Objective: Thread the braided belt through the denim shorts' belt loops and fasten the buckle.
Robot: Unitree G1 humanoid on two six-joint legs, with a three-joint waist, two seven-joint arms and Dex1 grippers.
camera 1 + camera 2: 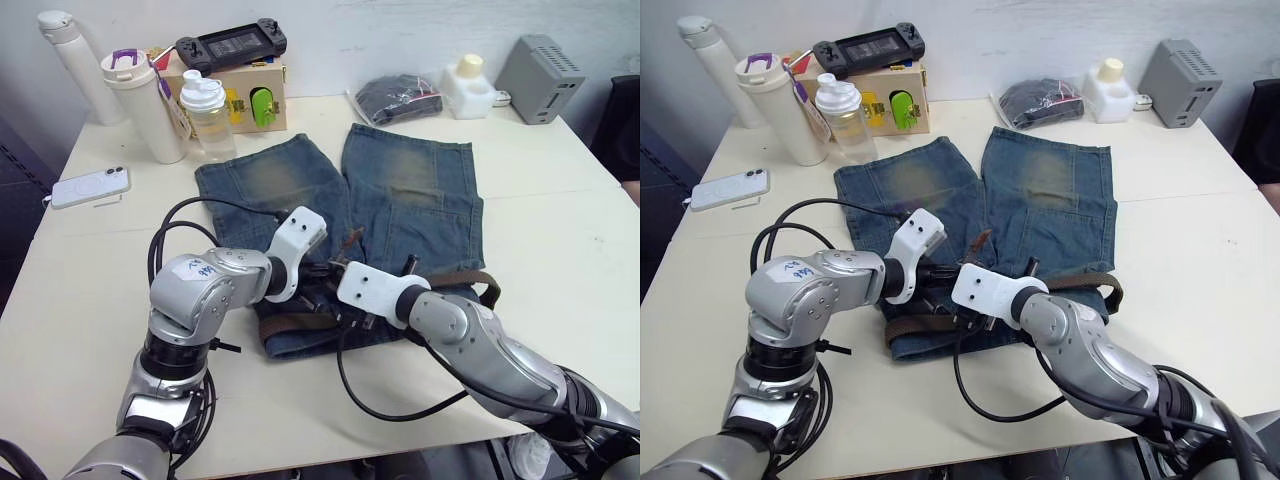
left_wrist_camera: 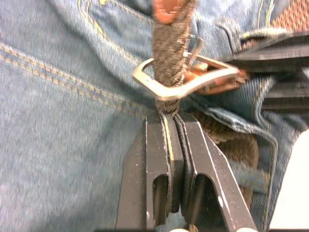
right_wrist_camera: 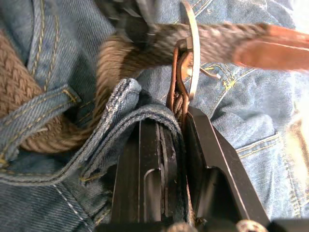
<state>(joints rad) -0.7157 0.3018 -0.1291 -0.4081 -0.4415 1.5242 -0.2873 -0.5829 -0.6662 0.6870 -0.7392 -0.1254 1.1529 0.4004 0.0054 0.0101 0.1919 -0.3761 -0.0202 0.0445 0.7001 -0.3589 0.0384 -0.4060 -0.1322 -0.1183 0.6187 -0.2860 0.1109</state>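
The denim shorts (image 1: 400,190) lie flat mid-table, waistband towards me. The braided belt (image 1: 455,280) runs along the waistband and under a belt loop (image 3: 43,104). Its strap passes through the silver buckle (image 2: 183,82), with the tan tip (image 3: 275,48) sticking out beyond it. My left gripper (image 2: 171,118) is shut on the braided strap just behind the buckle. My right gripper (image 3: 183,116) is shut on the belt's leather end at the buckle, pressed against the waistband edge. Both grippers meet over the middle of the waistband (image 1: 330,285).
At the back stand a white flask (image 1: 75,60), two bottles (image 1: 150,105), a wooden box (image 1: 250,95) with a game console on top, a dark bagged bundle (image 1: 400,97), a white container (image 1: 468,85) and a grey device (image 1: 540,65). A phone (image 1: 90,187) lies at the left.
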